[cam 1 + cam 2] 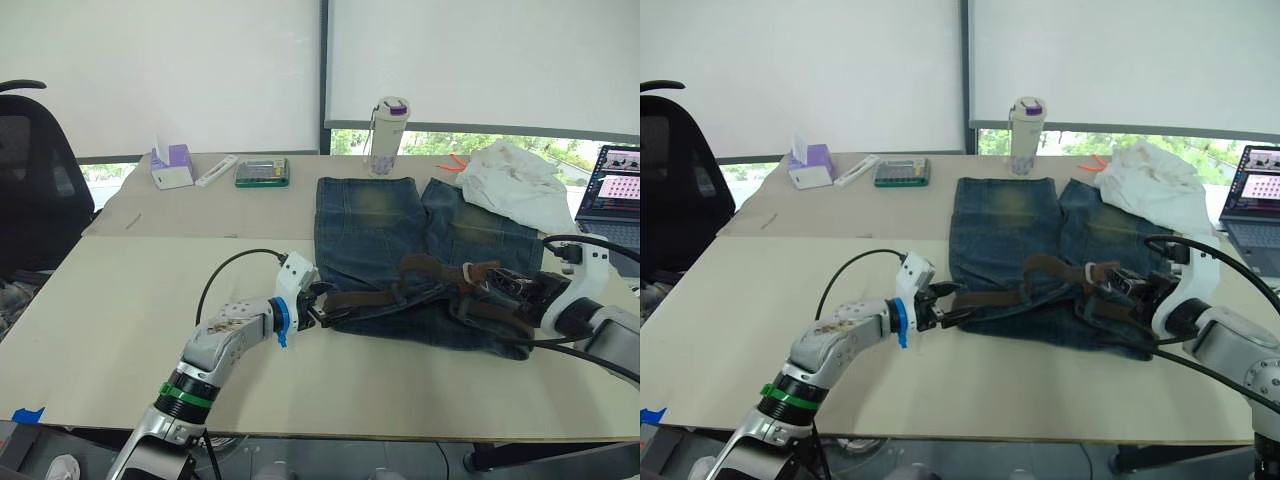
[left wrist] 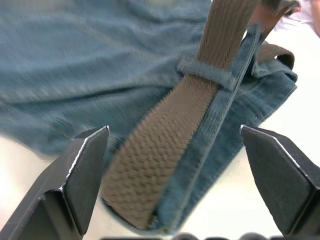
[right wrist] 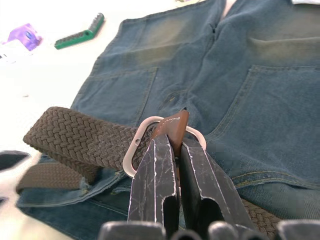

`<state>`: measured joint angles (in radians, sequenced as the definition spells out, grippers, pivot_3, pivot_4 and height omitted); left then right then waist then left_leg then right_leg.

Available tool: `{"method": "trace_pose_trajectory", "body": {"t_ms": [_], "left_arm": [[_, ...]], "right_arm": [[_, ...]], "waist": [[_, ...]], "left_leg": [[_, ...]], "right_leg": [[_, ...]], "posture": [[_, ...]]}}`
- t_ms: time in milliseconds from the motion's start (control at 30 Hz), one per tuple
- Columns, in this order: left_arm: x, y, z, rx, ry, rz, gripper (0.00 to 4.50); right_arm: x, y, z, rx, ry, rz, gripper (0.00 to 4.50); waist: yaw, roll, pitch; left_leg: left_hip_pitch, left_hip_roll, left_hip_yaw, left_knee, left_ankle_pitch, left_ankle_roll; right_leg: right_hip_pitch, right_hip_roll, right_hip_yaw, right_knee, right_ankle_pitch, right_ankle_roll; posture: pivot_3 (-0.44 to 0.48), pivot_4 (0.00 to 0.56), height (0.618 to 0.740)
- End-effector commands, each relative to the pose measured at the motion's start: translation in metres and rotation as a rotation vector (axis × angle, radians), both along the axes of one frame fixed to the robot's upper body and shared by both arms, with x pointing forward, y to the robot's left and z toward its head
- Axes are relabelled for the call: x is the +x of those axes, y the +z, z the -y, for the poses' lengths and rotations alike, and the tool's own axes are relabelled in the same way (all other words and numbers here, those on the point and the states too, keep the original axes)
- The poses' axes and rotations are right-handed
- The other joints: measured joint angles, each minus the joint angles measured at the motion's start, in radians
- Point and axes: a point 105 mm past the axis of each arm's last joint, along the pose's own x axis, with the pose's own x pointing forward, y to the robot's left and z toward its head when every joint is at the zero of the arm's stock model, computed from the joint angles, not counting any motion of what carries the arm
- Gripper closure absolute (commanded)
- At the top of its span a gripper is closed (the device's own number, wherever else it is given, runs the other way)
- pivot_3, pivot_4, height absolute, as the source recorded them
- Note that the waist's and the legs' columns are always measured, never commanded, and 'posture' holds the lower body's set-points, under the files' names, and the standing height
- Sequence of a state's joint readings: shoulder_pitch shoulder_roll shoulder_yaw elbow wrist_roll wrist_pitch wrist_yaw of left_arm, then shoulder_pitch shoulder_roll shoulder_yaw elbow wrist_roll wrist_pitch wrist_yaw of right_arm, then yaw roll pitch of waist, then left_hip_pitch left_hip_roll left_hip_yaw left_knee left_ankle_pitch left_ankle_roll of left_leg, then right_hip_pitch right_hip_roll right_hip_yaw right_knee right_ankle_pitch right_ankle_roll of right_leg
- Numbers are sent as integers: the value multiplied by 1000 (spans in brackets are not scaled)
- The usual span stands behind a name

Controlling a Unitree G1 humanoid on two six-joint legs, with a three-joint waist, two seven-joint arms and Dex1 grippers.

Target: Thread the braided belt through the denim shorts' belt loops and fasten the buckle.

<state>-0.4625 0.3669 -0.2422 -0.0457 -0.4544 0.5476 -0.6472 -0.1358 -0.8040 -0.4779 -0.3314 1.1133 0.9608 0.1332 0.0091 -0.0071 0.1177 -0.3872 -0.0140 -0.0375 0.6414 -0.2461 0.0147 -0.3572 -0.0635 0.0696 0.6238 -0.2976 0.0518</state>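
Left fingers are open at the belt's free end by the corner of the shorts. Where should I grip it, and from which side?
Grip the braided belt on the flat stretch short of the belt loop, across its width. Approach along the strap from the waistband corner of the denim shorts, where the left gripper is already lined up with a finger on each edge. The strap lies flat there, so pinching the edges probably suits.

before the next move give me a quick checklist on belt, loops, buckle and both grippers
1. Right gripper shut on the belt's leather tip: ok.
2. Tip through the buckle: cannot tell, it sits at the frame.
3. Belt under the belt loop by the left gripper: ok.
4. Left gripper open, astride the belt: ok.
5. Belt through every loop on the shorts: cannot tell.
6. Buckle fastened: not ok.
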Motion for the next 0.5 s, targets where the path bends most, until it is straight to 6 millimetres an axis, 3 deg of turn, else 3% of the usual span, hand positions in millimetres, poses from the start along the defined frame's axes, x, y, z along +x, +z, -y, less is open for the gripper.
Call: {"method": "trace_pose_trajectory", "body": {"t_ms": [33,200,367,500], "left_arm": [[-2,15,-4,2,-15,109,60],[2,9,-15,44,23,131,60],[-2,7,-11,47,10,151,60],[-8,9,-9,43,-16,157,60]], "right_arm": [[2,23,-1,-64,0,128,4500],[6,20,-8,-44,0,144,4500],[5,1,-23,-89,48,93,4500],[7,1,-33,-52,63,105,4500]], "waist": [[0,0,0],[0,0,0],[-1,0,0],[-3,0,0]], "left_leg": [[0,0,0,0,0,0],[0,0,0,0,0,0],[0,0,0,0,0,0],[0,1,0,0,0,0]], "right_leg": [[0,0,0,0,0,0],[0,0,0,0,0,0],[0,-1,0,1,0,0],[0,-1,0,1,0,0]], "posture": [[0,150,740],[0,150,740],[0,150,740],[0,150,740]]}}
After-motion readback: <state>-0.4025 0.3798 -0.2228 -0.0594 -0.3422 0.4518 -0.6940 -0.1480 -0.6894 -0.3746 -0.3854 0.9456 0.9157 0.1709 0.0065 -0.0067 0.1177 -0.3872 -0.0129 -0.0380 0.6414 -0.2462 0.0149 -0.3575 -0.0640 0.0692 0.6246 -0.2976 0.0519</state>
